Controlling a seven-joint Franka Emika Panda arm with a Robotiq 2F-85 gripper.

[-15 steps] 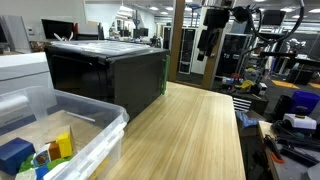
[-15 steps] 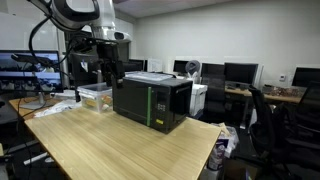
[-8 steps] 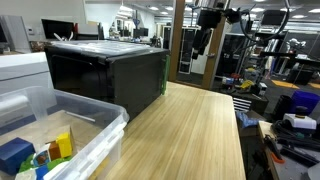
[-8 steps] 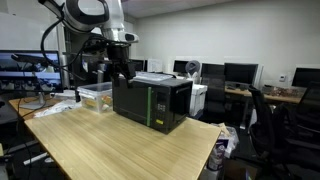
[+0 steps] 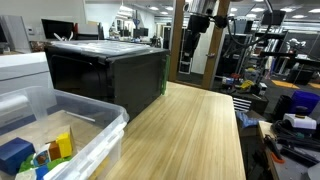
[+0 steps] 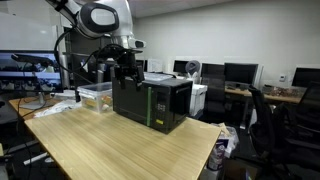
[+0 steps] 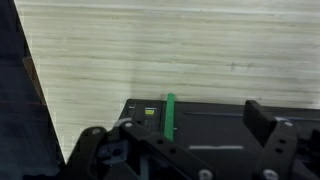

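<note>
Microwave (image 6: 152, 103) on wood table (image 6: 110, 145); gripper (image 6: 126, 74) hovers in front of it, jaws wide apart, w/ nothing betw. them.

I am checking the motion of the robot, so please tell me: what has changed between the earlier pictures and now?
The arm swung sideways toward the black microwave, and its fingers now hang in front of the microwave's door. The fingers stayed open and empty; nothing was taken hold of or let go. The microwave, the wooden table and the clear plastic bin stayed where they were.
</note>
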